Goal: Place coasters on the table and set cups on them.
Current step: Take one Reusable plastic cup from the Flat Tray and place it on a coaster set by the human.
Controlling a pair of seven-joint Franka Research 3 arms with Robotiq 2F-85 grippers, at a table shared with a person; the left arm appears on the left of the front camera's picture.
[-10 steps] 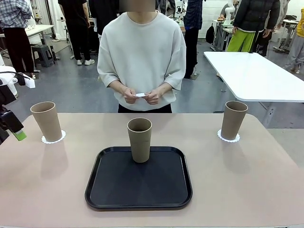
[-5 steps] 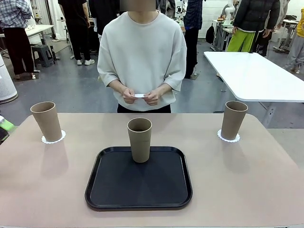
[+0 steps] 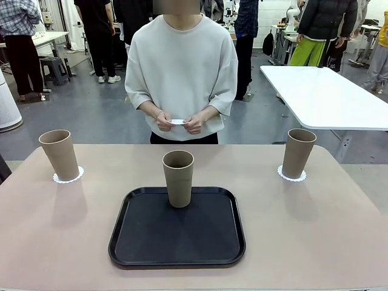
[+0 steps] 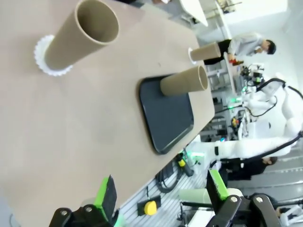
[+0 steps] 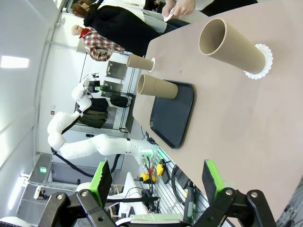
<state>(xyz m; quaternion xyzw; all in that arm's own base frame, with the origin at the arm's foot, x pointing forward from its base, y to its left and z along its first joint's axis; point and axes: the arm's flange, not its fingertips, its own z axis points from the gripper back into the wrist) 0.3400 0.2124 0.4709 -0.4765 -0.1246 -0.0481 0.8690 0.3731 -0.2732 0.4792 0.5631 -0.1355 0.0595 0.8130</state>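
Either side of the black tray (image 3: 130, 242), tan cardboard tumblers (image 3: 59, 154) sit on scalloped white paper coasters (image 4: 39, 53). The third tumbler (image 3: 178, 179) waits on it, seemingly because the person's hands (image 3: 195, 125) beyond pinch its coaster (image 3: 178, 121). The left gripper (image 4: 161, 194) and right gripper (image 5: 158, 182) hang spread, empty.

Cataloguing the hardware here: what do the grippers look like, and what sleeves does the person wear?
The left gripper and right gripper are black, with bolted jointed linkages and two fingers faced with bright green pads. The person's sleeves are pale, loose and wide, ending near the elbow.
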